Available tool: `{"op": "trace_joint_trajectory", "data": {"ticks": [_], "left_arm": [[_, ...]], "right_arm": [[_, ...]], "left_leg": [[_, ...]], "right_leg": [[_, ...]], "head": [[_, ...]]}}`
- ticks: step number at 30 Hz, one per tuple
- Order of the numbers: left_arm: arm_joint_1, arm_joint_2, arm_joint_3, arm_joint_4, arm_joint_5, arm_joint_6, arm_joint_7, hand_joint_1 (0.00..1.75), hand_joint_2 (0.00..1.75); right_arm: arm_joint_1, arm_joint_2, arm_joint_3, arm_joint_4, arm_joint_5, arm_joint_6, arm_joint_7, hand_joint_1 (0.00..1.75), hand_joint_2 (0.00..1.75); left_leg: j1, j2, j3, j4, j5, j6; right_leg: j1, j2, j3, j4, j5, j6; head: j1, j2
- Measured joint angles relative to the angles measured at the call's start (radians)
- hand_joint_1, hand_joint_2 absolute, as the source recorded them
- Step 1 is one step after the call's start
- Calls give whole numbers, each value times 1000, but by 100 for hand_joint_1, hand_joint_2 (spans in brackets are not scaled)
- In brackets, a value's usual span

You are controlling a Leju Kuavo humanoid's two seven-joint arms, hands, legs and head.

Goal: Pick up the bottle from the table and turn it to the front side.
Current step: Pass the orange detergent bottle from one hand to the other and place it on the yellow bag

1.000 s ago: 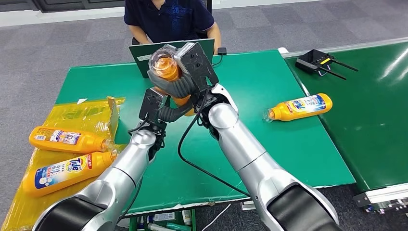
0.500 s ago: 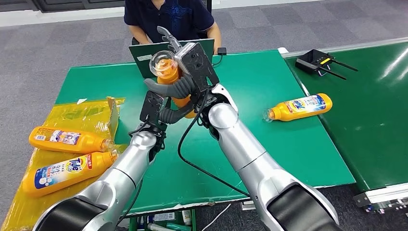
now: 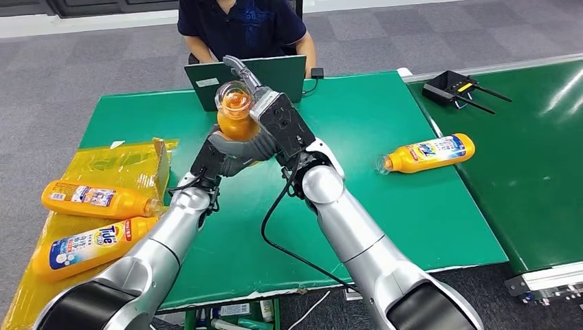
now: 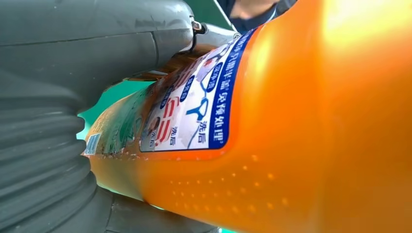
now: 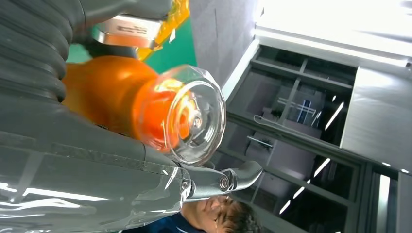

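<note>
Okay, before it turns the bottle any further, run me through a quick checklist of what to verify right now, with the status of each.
1. Bottle lifted off the table: ok.
2. Left robot hand holds the bottle's body: ok.
3. Right robot hand is against the bottle near its clear cap: ok; how firm its grip is, cannot tell.
4. Label facing the front: cannot tell.
5. Laptop and the person sit close behind the raised bottle: not ok, little room.
6. Spare bottle on the table lies apart from the arms: ok.

Silver arms [image 3: 357, 234] with black cables [image 3: 278, 234] end in grey ribbed-covered hands.
</note>
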Motion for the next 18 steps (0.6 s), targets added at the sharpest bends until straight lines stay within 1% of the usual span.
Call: {"op": "trace_joint_trajectory", "data": {"ticks": [4,10,15,18], "left_arm": [[-5,43,0,5,-49,34,0,175,175],[-11,90,0,16,-100,61,1,175,175],[-13,123,4,20,-122,66,1,175,175],[-13,134,5,20,-125,67,1,175,175]], "right_arm": [[32,-9,0,-20,11,23,-3,0,175],[57,-18,0,-29,16,30,-17,0,175],[73,-26,0,-32,22,40,-18,0,175],[77,-29,0,-33,21,42,-18,0,175]], "left_leg": [[0,1,0,0,0,0],[0,1,0,0,0,0],[0,1,0,0,0,0],[0,0,0,0,0,0]], "right_leg": [[0,1,0,0,0,0],[0,1,0,0,0,0],[0,1,0,0,0,0],[0,1,0,0,0,0]], "head": [[0,0],[0,0],[0,0],[0,0]]}}
